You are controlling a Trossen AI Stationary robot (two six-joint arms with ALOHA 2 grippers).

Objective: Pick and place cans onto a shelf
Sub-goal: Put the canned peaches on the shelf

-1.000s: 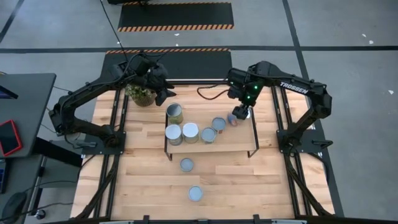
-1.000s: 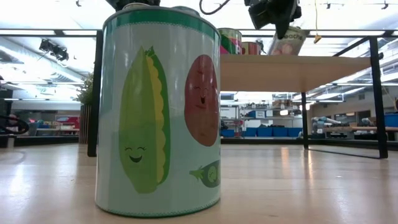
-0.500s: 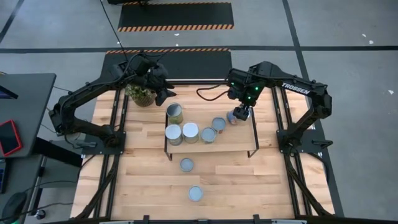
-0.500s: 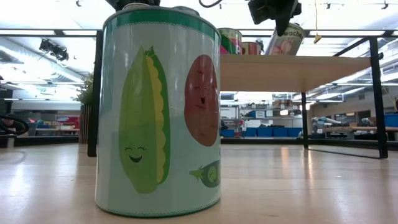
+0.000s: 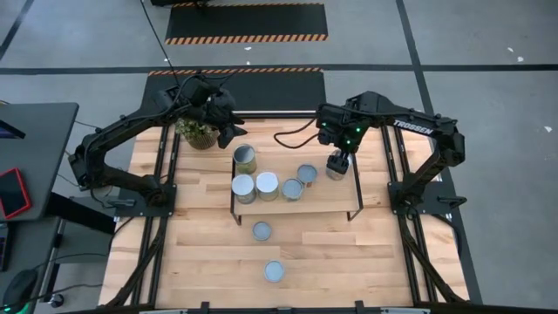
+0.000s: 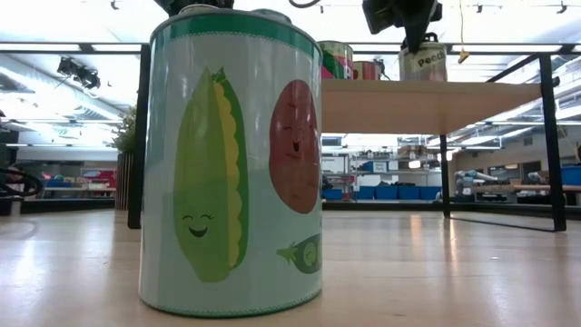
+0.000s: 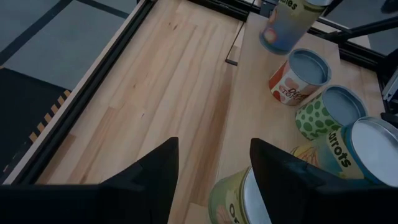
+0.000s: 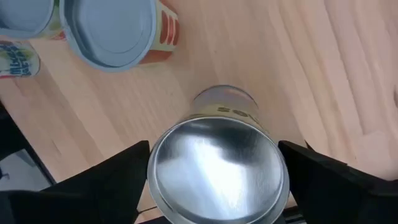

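Observation:
The shelf (image 5: 324, 197) is a light-wood board on black rod frames at mid-table. Several cans stand on it. At its right end stands an upright can with a shiny top (image 8: 217, 168), also in the low view (image 6: 423, 62), its base on the board. My right gripper (image 5: 336, 162) hangs over it, pointing down, open, one finger on each side. My left gripper (image 5: 228, 131) waits by the shelf's far left corner, its fingers (image 7: 155, 180) a little apart with nothing between them. Two more cans (image 5: 261, 230) (image 5: 274, 271) stand on the table nearer the front. My right gripper's fingers (image 8: 127, 171) stand close against the two opposite sides of the can's upper wall (image 8: 224, 112), coming from above. Whether they touch it, I cannot tell. The can stands upright on the shelf board.
A potted plant (image 5: 199, 133) sits at the far left beside the left gripper. A neighbouring orange-labelled can (image 8: 118, 31) stands just left of the right gripper's can. The nearest front can (image 6: 234, 163) fills the low view's left half. Bare wood lies along the shelf's near edge.
The can under my right gripper was tilted above the shelf's right end; it has come upright and now stands on the board. The right wrist has turned a little over it. My left arm has kept still.

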